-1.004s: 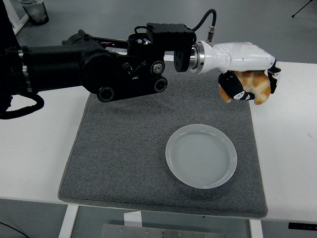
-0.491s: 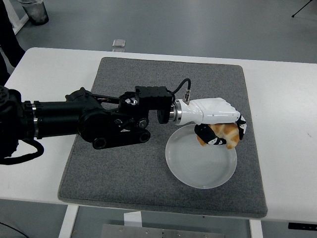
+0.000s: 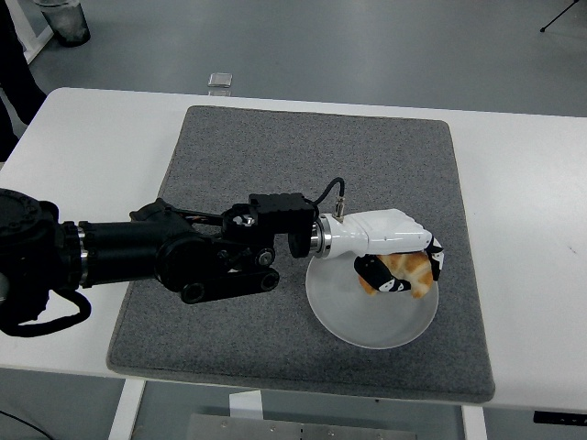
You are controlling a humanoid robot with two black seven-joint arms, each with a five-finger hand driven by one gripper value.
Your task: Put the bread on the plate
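Bright even light, soft shadows, sharp

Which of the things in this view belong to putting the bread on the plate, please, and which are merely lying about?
Part of the job:
- bread, gripped in the left hand
- plate, under the bread

Just lying about:
- grey mat under the plate
- small flat object beyond the table's far edge
- container on the floor, top left
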